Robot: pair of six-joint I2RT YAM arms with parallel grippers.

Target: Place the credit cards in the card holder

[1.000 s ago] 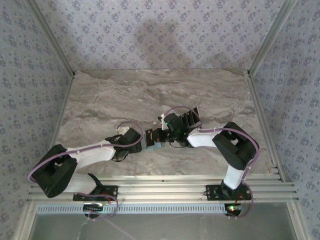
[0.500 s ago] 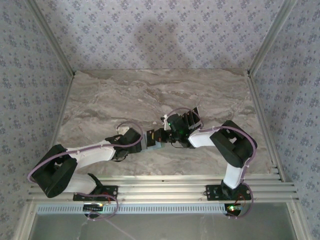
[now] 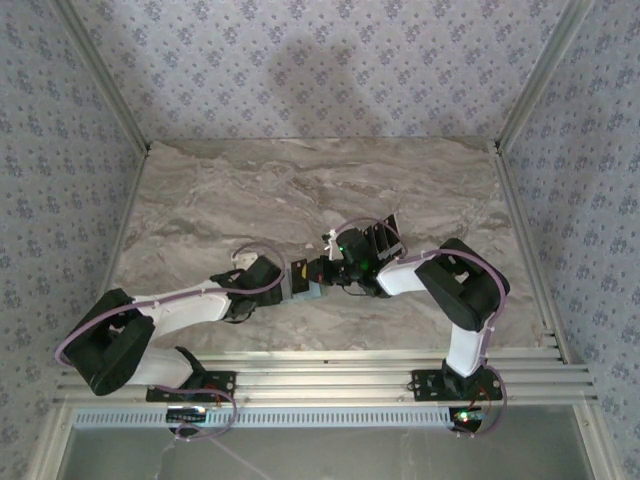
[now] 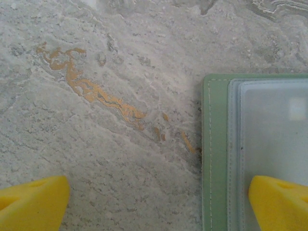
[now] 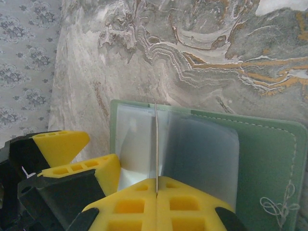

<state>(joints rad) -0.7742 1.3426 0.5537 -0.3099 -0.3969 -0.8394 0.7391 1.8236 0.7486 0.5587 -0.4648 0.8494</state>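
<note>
My right gripper, bottom centre, clamps the card by one edge: thin, stiff, likely slippery. My left gripper gapes empty over the soft holder.

Your cell: marbled table, papered walls.
Grey floral paper on three sides; aluminium rails at your near edge.
</note>
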